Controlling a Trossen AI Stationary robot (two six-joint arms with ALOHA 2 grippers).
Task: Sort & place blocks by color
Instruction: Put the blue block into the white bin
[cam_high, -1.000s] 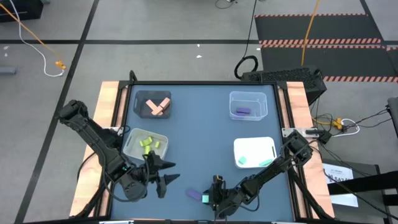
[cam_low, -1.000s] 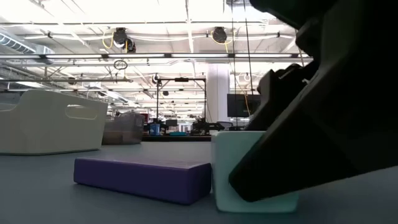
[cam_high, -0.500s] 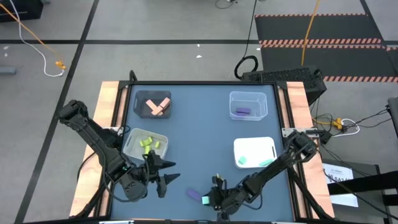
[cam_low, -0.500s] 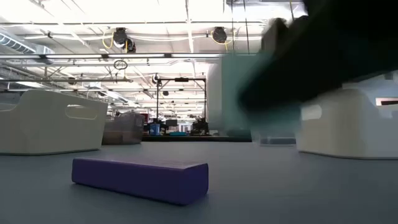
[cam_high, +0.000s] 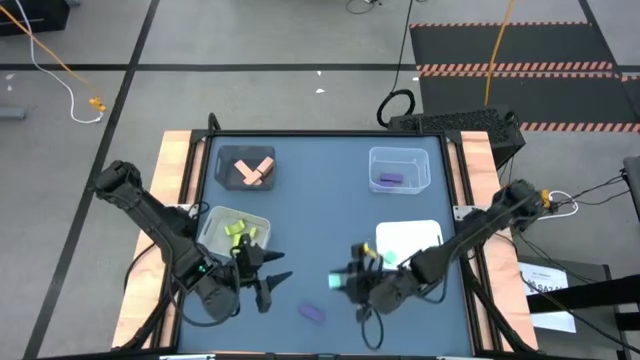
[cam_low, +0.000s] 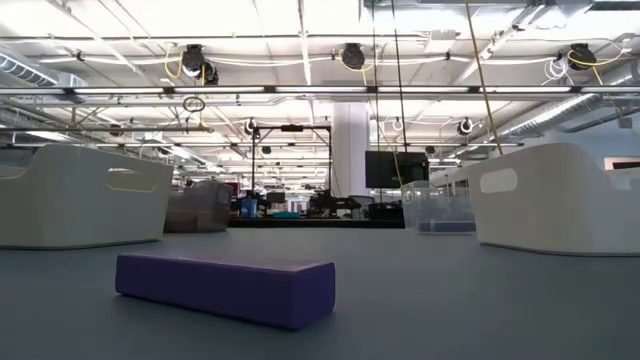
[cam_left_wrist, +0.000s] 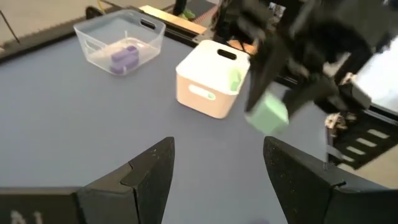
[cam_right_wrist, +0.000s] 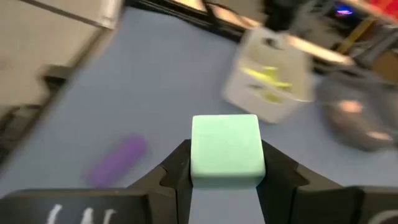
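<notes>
The right tool (cam_high: 345, 281) hangs above the blue table (cam_high: 320, 215), near its front edge and just left of the white bin (cam_high: 409, 243), with its two fingers clenched on a light teal cube (cam_right_wrist: 225, 150); the same cube (cam_high: 337, 282) shows raised off the surface in the left wrist view. A purple bar (cam_low: 224, 286) lies flat on the table a little in front of that tool, alone and touching nothing. The left tool (cam_high: 268, 283) waits at the front left, beside the bin of yellow-green blocks (cam_high: 238, 231), its fingers spread and holding nothing. Salmon-orange blocks (cam_high: 254, 172) sit in the dark grey bin (cam_high: 246, 167) at the back left, and a purple block (cam_high: 389, 179) sits in the clear bin (cam_high: 399, 169) at the back right.
</notes>
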